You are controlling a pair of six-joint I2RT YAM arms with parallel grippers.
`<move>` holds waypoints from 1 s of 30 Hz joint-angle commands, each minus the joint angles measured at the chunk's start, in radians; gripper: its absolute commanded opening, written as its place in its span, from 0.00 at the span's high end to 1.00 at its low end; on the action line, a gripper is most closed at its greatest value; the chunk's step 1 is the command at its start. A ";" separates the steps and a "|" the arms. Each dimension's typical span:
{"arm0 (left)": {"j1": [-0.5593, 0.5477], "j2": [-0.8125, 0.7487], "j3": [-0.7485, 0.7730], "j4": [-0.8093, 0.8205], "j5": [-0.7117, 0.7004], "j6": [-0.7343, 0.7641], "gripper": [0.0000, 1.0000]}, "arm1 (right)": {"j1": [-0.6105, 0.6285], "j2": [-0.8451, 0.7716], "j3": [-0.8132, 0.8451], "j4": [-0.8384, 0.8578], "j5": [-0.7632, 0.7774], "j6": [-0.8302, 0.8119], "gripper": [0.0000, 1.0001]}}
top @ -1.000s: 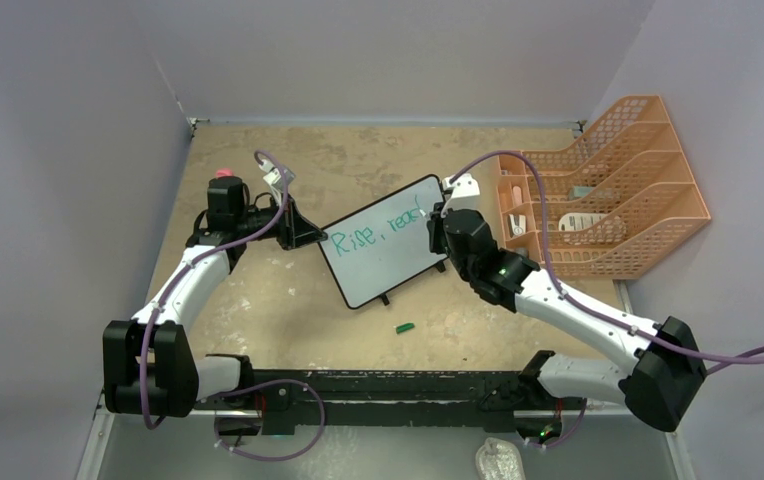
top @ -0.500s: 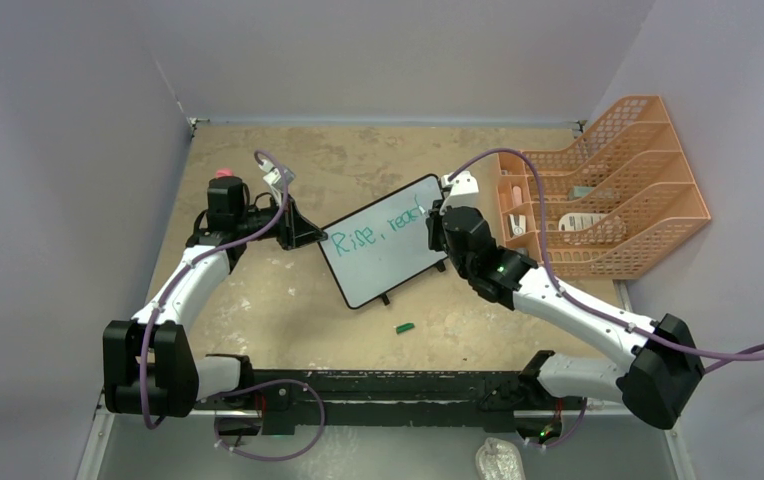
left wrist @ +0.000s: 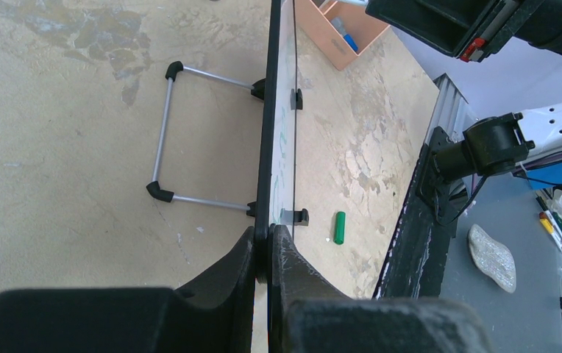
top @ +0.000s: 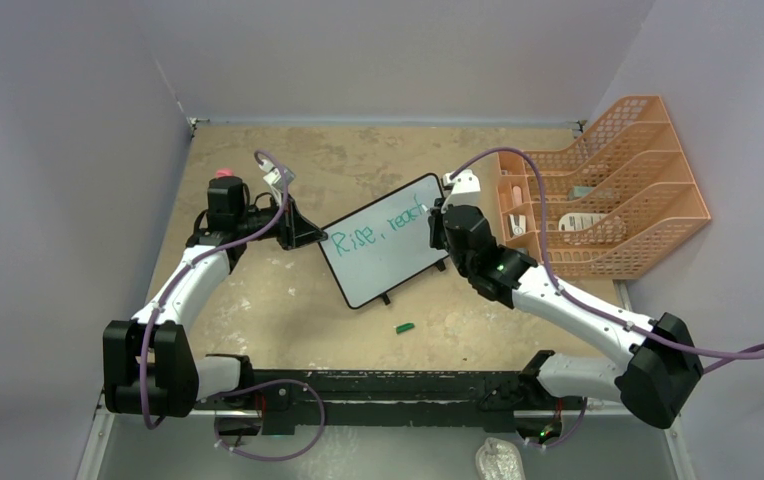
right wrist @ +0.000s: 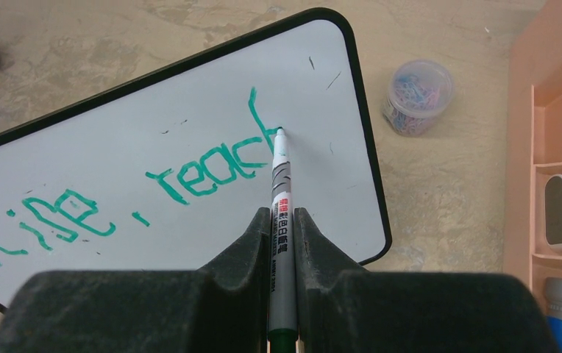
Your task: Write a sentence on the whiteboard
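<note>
The whiteboard [top: 383, 255] stands tilted on the table's middle; it also shows in the right wrist view [right wrist: 190, 132] and edge-on in the left wrist view [left wrist: 269, 125]. Green-teal text on it [right wrist: 204, 173] reads "Rise, reac" with a tall stroke of another letter. My left gripper [top: 310, 238] is shut on the board's left edge [left wrist: 269, 246]. My right gripper [right wrist: 282, 220] is shut on a grey marker [right wrist: 281, 191], whose tip touches the board by the tall stroke. The right gripper [top: 436, 222] is at the board's right end.
A green marker cap [top: 404, 327] lies in front of the board, also in the left wrist view [left wrist: 340, 227]. An orange file rack [top: 598, 190] stands at right. A jar of paper clips [right wrist: 416, 95] sits by the board. A pink object [top: 224, 173] lies far left.
The right gripper with the marker has shifted slightly along the tall stroke. The left arm and the board have not moved.
</note>
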 commanded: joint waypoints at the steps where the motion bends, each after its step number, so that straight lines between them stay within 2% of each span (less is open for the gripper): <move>1: -0.001 0.011 0.030 -0.007 -0.025 0.047 1.00 | -0.009 0.006 0.041 0.034 0.033 0.002 1.00; 30: -0.001 0.009 0.030 -0.007 -0.028 0.045 1.00 | -0.009 -0.038 -0.026 -0.056 -0.003 0.072 1.00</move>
